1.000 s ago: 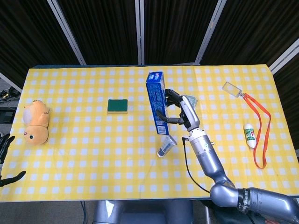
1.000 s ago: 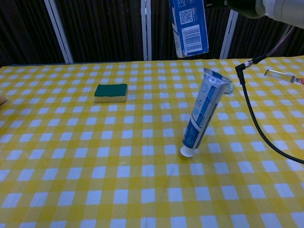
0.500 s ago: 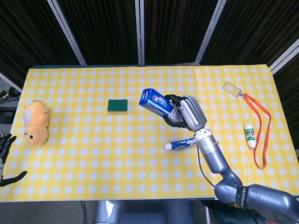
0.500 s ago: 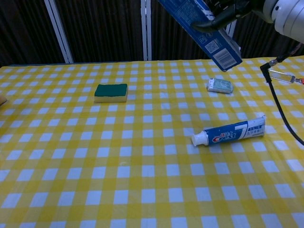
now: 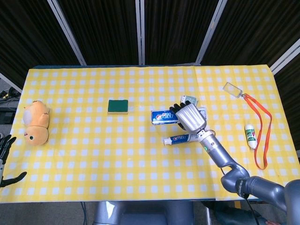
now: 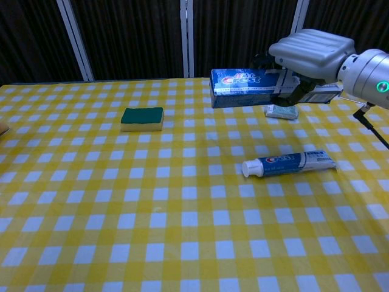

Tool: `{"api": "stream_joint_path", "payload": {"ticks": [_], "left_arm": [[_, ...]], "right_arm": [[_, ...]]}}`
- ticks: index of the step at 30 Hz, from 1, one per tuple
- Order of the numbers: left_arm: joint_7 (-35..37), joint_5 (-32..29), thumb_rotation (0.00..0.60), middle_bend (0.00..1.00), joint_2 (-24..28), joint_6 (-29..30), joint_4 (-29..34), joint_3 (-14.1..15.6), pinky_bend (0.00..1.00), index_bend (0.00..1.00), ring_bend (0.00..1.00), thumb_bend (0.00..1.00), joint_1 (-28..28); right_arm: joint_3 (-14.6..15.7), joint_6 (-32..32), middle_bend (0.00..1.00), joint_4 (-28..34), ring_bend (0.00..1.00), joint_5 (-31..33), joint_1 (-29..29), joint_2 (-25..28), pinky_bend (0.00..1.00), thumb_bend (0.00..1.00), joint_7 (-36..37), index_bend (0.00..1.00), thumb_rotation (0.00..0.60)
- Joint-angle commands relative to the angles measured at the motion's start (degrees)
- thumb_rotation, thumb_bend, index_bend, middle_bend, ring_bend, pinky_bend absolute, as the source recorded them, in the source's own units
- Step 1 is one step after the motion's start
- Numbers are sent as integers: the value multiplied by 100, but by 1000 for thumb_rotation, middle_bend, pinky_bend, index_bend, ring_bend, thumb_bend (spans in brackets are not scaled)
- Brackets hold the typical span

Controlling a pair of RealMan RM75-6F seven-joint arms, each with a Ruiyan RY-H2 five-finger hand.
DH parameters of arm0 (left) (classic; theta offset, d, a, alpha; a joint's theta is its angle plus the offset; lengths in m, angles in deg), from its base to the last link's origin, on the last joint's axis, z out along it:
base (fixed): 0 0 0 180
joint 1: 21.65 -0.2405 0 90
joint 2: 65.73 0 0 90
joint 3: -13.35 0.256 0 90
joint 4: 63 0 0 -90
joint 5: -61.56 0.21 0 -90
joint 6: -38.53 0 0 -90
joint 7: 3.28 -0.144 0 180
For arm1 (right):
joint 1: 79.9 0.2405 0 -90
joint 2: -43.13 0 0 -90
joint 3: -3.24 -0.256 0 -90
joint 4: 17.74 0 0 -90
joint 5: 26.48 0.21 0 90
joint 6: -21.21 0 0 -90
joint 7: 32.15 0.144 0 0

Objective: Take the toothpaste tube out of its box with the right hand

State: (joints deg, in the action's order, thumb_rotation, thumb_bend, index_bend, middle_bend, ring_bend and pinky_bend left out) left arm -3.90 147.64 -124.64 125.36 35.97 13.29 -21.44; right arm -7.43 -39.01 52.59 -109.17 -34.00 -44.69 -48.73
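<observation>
The toothpaste tube (image 6: 287, 163) (image 5: 180, 138) lies flat on the yellow checked cloth, white cap pointing left, outside its box. My right hand (image 6: 311, 56) (image 5: 190, 116) holds the blue toothpaste box (image 6: 243, 88) (image 5: 164, 116) level above the table, just behind the tube, with its fingers wrapped around the box's middle. My left hand (image 5: 5, 159) shows only at the lower left edge of the head view, off the table, fingers apart and holding nothing.
A green sponge (image 6: 142, 118) sits left of centre. A small packet (image 6: 281, 111) lies behind the box. A plush toy (image 5: 36, 123) rests at the left edge. A card on an orange lanyard (image 5: 257, 123) and a small white bottle (image 5: 251, 136) lie at the right.
The box has swung from upright to tilted to level and dropped lower. The tube, standing on its cap a second ago, fell flat onto the cloth and has stayed there.
</observation>
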Motion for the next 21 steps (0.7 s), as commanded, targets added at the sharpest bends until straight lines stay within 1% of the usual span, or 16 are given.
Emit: {"api": "stream_joint_path", "payload": {"ticks": [1,2,5,8,12,15,17,21], "left_arm": [[-6,-8,600,0,-5,-5,-3,-3,0,0,0,0,2],[-11,-17,600,0,-8,-11,-7,-4,0,0,0,0,3],[-14,-29,600,0,-14,-18,-11,-6,0,0,0,0,4],[-12,-12,600,0,-11,1,-4,-3,0,0,0,0,-3],[21,22,600,0,10,51,13,0,0,0,0,0,-22],[59,70,600,0,34,93,30,15,0,0,0,0,-41],[78,156,600,0,56,152,60,39,0,0,0,0,-63],[85,254,600,0,73,227,81,72,0,0,0,0,-97]], "right_arm": [[22,103,172,-38,162,98,18,-48,279,3,-76,125,600],[31,220,115,-5,103,208,16,-36,245,0,-175,67,600],[-30,371,63,256,40,532,-13,48,198,0,-501,16,600],[-119,378,52,758,30,868,-104,262,189,0,-756,13,600],[-128,22,66,1364,29,835,-341,636,187,0,-721,15,600],[-11,-311,73,1931,29,570,-662,1136,178,0,-279,27,600],[143,-774,74,2307,29,258,-1074,1634,162,0,270,35,600],[413,-1372,74,2351,29,-277,-1533,2084,120,0,824,58,600]]}}
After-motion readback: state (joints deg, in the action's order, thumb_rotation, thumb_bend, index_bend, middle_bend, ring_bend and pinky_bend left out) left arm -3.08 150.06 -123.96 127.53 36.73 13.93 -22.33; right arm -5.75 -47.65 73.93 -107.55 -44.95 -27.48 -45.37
